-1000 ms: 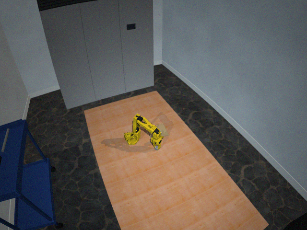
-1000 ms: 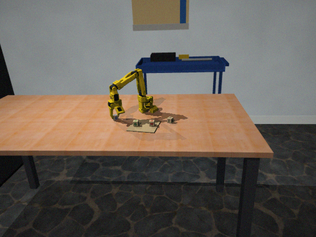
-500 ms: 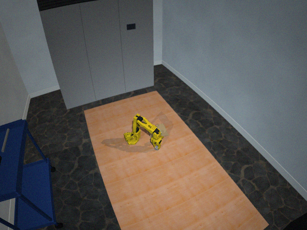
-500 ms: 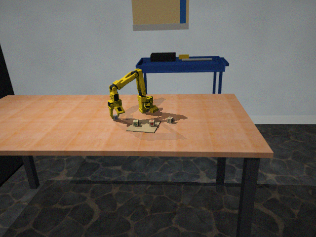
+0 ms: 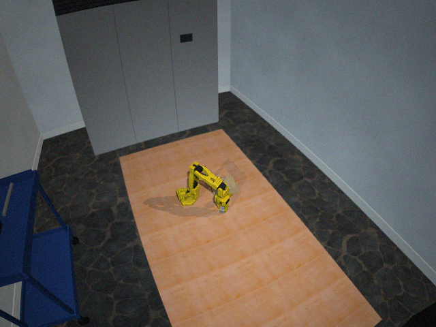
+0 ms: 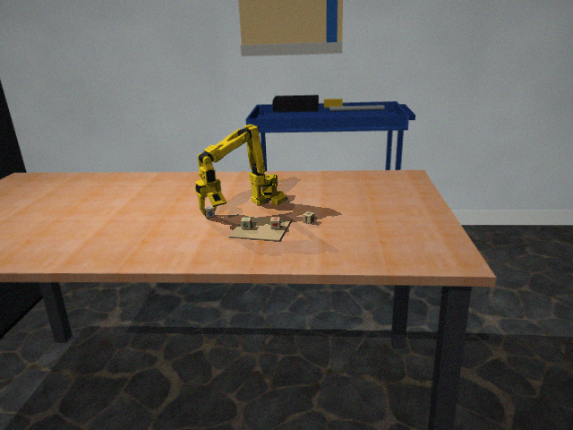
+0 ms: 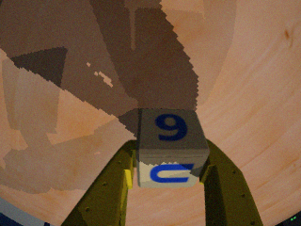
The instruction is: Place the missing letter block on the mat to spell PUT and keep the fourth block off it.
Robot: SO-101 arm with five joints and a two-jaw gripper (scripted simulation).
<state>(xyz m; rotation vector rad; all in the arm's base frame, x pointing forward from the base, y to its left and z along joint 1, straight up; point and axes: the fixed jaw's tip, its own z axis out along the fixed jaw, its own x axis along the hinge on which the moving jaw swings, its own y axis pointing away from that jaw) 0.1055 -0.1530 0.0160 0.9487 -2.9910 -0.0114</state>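
Observation:
My gripper (image 5: 222, 209) (image 6: 209, 211) (image 7: 169, 165) points down, shut on a pale block with blue characters, low at the table. In the wrist view a "9"-like mark and a "U" are on two neighbouring faces of this block (image 7: 173, 129). The thin tan mat (image 5: 234, 185) (image 6: 256, 235) lies flat on the table, off to one side of the gripper. In the exterior view, a block with a green mark (image 6: 246, 223) and a block with a red mark (image 6: 275, 223) stand apart on it. Their top letters are too small to read.
A fourth pale block (image 6: 308, 217) stands on the table off the mat, to the right in the exterior view. The arm's shadow falls across the wooden table (image 5: 246, 267) (image 6: 115, 240). A blue cart (image 5: 49, 260) (image 6: 329, 122) stands beyond the table.

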